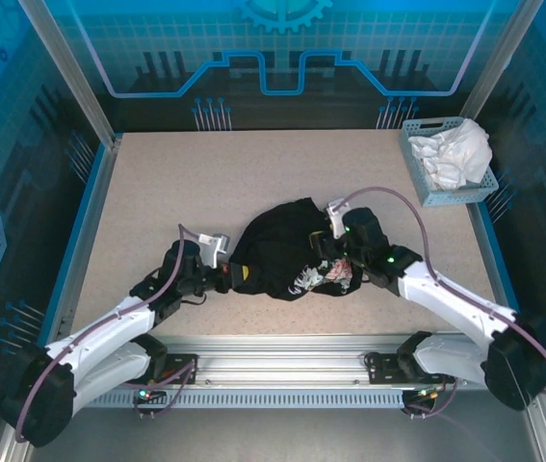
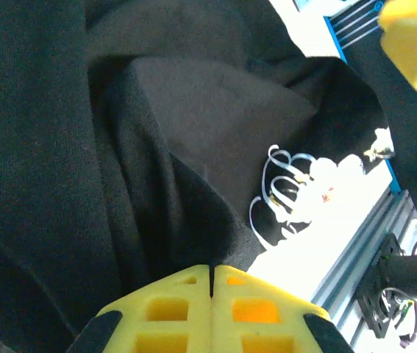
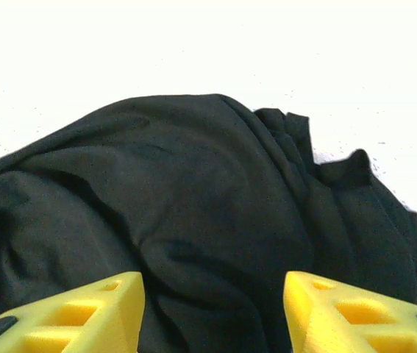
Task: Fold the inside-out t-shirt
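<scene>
The shirt (image 1: 277,245) lies in a crumpled heap on the table (image 1: 157,183) and is not yet spread, so the job looks to be at its opening step: drawing the cloth out flat before any fold. The left pincer (image 2: 209,278) sits at the shirt's left edge with its fingers pressed together. A ridge of cloth runs straight into their seam, so it appears to be pinching the shirt there. The right pincer (image 3: 212,287) hangs over the shirt's right side, jaws apart, with nothing between them. The next move probably calls for it to drop and close on a loose edge, then for both arms to pull apart and stretch the heap. The top view gives the shirt's whole outline, its print (image 1: 323,277) at the near right, and a basket (image 1: 417,188) of white cloth (image 1: 455,154) well beyond the shirt's far right. The wrist views add the fingertips, which the arms hide from above.
</scene>
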